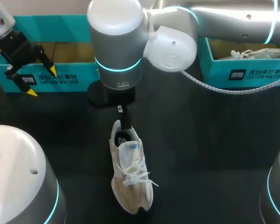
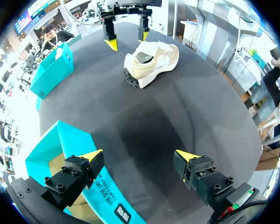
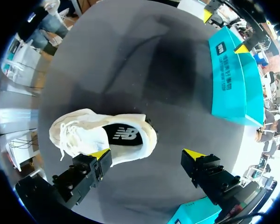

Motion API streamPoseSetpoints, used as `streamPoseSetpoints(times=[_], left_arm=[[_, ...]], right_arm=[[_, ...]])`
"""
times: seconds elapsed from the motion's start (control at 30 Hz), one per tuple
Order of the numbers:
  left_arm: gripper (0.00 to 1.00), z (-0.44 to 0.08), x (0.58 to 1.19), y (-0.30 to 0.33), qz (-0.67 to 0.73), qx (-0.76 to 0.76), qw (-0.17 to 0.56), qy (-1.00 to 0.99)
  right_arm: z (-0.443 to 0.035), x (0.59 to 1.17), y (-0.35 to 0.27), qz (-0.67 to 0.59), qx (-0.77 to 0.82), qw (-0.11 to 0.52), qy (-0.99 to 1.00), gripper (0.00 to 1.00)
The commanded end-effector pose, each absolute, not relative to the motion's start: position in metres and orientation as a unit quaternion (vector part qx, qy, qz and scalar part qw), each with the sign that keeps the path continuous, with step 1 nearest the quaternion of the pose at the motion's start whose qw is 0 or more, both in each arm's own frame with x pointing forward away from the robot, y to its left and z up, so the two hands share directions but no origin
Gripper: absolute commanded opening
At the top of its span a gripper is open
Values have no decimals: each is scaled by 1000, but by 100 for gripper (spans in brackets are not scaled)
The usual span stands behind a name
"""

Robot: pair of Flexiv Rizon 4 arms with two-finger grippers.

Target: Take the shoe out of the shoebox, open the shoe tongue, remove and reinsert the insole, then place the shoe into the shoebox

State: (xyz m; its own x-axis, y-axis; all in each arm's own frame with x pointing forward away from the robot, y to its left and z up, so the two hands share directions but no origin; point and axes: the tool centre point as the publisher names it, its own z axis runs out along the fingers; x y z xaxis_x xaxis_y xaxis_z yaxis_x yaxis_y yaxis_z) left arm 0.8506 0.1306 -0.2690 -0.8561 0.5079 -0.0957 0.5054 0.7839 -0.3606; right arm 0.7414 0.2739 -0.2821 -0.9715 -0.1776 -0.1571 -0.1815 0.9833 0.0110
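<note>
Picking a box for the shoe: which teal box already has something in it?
The box on the right, holding white contents; the box on the left shows only a bare brown floor.

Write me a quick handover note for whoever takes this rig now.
Left tool: open, empty, above the front wall of the teal cardboard shoebox.
Right tool: open, empty, over the heel of the cream lace-up sneaker.
Sneaker lies on the black table, black insole seated inside.
Done: shoe out of box. Insole removal and refit: cannot tell.
Left: sneaker into the shoebox.
</note>
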Motion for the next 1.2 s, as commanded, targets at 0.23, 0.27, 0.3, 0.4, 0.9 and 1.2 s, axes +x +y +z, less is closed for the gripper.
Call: streamPoseSetpoints(times=[0.23, 0.27, 0.3, 0.4, 0.9, 1.2], left_arm=[[100, -268, 850, 131, 189, -268, 3, -945], [100, -268, 850, 131, 189, -268, 3, -945], [100, -268, 850, 131, 189, -268, 3, -945], [100, -268, 850, 131, 189, -268, 3, -945], [100, -268, 850, 131, 189, -268, 3, -945], [100, -268, 850, 131, 189, -268, 3, -945]], right_arm=[[-325, 757, 288, 15, -96, 72, 993, 100], [-328, 759, 288, 10, -94, 73, 993, 100], [-331, 761, 287, 16, -94, 71, 993, 100], [-342, 766, 283, 21, -89, 72, 993, 100], [-381, 779, 282, 23, -68, 45, 996, 100], [-388, 779, 285, 24, -61, 36, 997, 100]])
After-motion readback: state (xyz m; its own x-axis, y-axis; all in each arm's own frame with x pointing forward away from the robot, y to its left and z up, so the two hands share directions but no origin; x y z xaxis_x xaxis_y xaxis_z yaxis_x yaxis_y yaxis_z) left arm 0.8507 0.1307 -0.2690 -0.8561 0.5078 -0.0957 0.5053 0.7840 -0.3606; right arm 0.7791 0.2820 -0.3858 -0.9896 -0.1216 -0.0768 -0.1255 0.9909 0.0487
